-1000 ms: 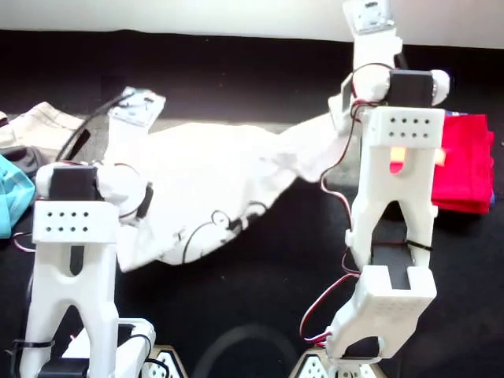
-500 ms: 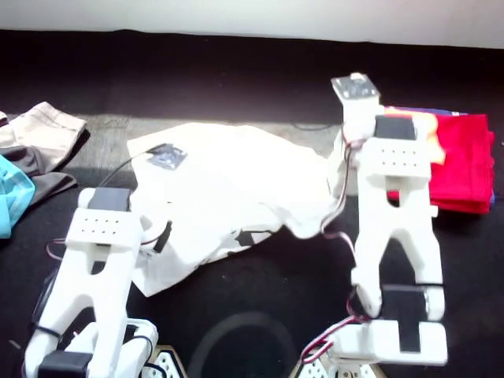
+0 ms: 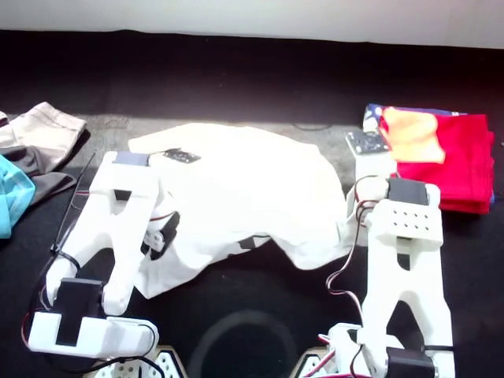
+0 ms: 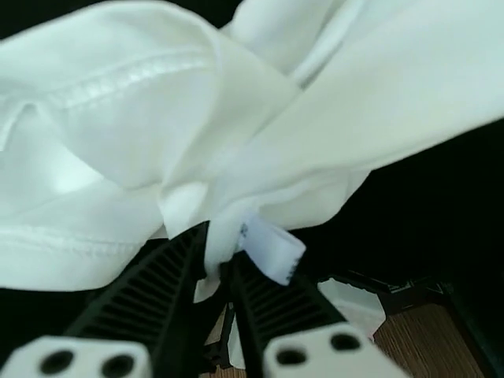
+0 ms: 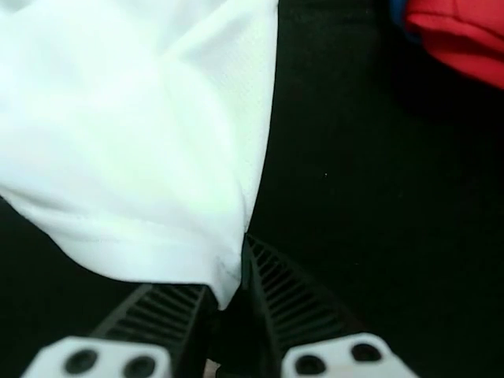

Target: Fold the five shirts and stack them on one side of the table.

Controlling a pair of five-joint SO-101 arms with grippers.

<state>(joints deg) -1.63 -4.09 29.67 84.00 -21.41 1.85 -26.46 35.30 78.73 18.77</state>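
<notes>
The left gripper (image 4: 219, 250) is clamped on a hem of the shirt (image 3: 244, 197); the right gripper (image 5: 233, 272) is clamped on its opposite edge; the shirt lies between the arms, long axis crosswise; the stack (image 3: 461, 169) lies beyond, nearer the right arm; since the earlier frames both arms have drawn back, lowering the shirt.

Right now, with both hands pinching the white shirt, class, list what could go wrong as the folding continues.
The left hand grips the white shirt only by a thin edge beside its label; that edge may slip free. The right hand holds just a hem corner, close to the folded red shirt; a wide swing might knock that stack. The shirt lies gathered at the left grip, so the fold may come out uneven.
</notes>
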